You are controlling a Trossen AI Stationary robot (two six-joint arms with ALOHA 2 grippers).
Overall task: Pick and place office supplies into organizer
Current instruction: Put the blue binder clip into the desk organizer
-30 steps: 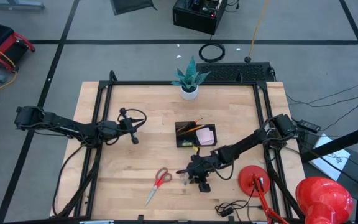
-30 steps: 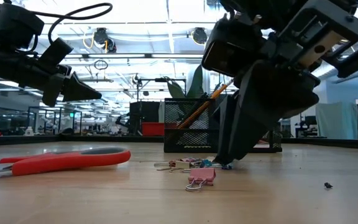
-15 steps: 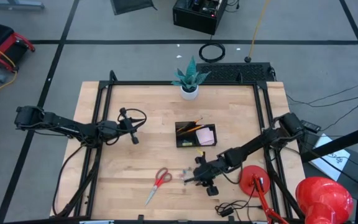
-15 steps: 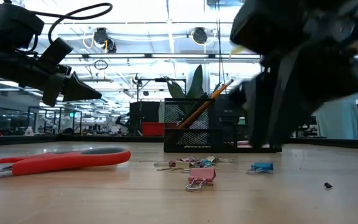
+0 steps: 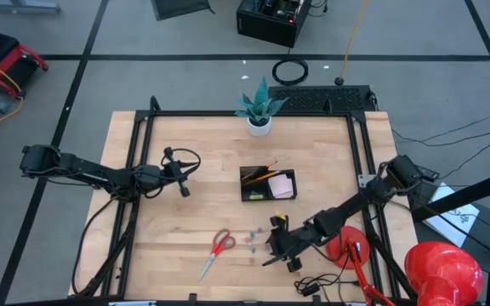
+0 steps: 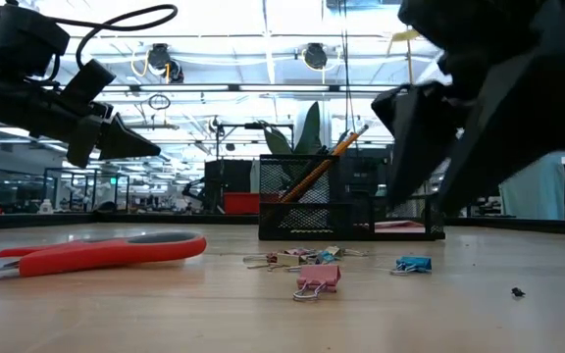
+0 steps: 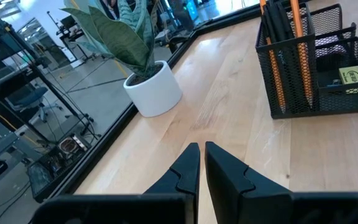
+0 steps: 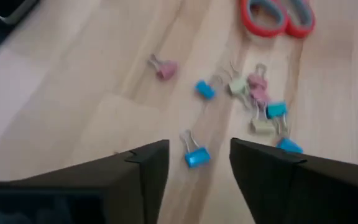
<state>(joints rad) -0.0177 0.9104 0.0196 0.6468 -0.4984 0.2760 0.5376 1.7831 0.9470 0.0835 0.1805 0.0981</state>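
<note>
Right now the right pincer (image 8: 199, 163) hangs above the loose clips (image 8: 253, 99) with its fingers apart and nothing between them; a blue clip (image 8: 196, 155) lies on the wooden surface (image 5: 185, 221) just ahead of the gap. The clips are small and lie flat, so a closing pinch could slide off one and flick it away, or catch two at once. The organizer (image 5: 267, 184), already holding pens, an orange pencil and a pink pad, sits near the middle of the surface, apart from the clips; a weakly held clip might drop on the way there. The scissors (image 5: 217, 249) lie near the clips and could be nudged. The left pincer (image 7: 199, 163) waits shut and empty, well off to the left.
</note>
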